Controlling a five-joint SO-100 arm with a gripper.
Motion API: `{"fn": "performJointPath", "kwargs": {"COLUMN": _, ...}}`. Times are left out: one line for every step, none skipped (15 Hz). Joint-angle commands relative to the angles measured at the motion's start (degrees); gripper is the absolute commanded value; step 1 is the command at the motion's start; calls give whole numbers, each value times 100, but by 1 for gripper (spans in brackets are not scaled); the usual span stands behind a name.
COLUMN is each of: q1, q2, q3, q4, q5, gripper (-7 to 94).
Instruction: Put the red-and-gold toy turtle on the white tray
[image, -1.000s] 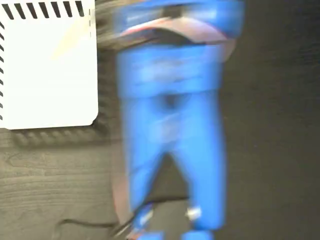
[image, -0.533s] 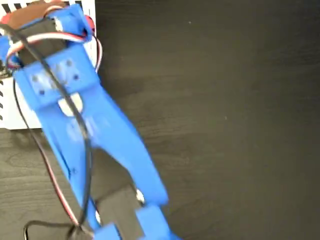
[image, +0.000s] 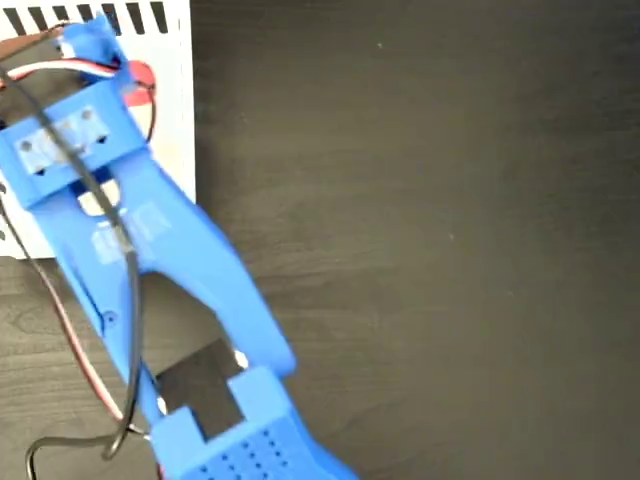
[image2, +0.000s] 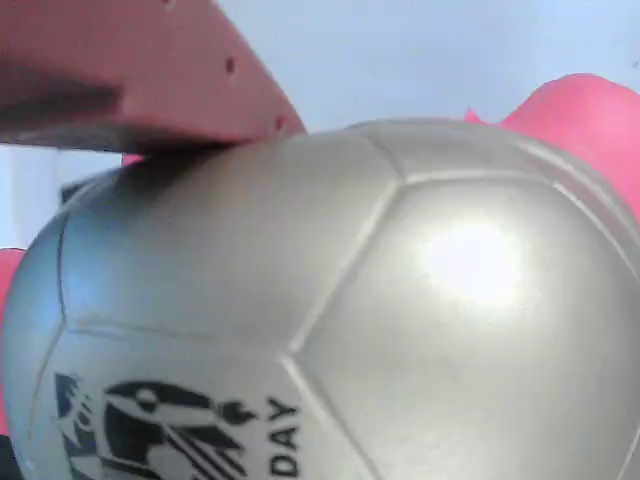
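In the wrist view, the shiny domed shell of the red-and-gold toy turtle (image2: 330, 310) carries a black printed mark at its lower left. Beside a black graphic of slanted strokes and small shapes, the letters "DAY" can be read, running upward at a tilt; they are cut by the bottom edge of the picture, so whether more letters belong to the word cannot be told. The graphic itself forms no legible characters.

In the fixed view, the flat white tray with black slanted stripes along its edge (image: 170, 80) shows no writing, and nothing legible appears on the blue plastic robot arm (image: 150, 250).
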Motion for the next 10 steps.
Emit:
{"fn": "performJointPath", "kwargs": {"q1": -185, "q2": 193, "q3": -352, "q4": 185, "q5": 44, "gripper": 0}}
{"fn": "performJointPath", "kwargs": {"q1": -202, "q2": 132, "q3": -439, "q4": 352, "q5": 9, "gripper": 0}}
{"fn": "performJointPath", "kwargs": {"q1": -211, "q2": 79, "q3": -536, "q4": 483, "q5": -9, "gripper": 0}}
{"fn": "performJointPath", "kwargs": {"q1": -220, "q2": 44, "q3": -545, "q4": 510, "q5": -9, "gripper": 0}}
{"fn": "performJointPath", "kwargs": {"q1": -220, "q2": 18, "q3": -519, "q4": 492, "q5": -53, "gripper": 0}}
{"fn": "performJointPath", "kwargs": {"q1": -220, "q2": 9, "q3": -492, "q4": 492, "q5": -70, "gripper": 0}}
{"fn": "performJointPath", "kwargs": {"q1": -220, "q2": 9, "q3": -483, "q4": 519, "q5": -70, "gripper": 0}}
{"fn": "performJointPath", "kwargs": {"q1": -220, "q2": 9, "q3": -483, "q4": 510, "q5": -44, "gripper": 1}}
{"fn": "performJointPath", "kwargs": {"q1": -202, "q2": 9, "q3": -492, "q4": 466, "q5": -44, "gripper": 3}}
{"fn": "performJointPath", "kwargs": {"q1": -193, "q2": 9, "q3": -483, "q4": 439, "q5": -35, "gripper": 8}}
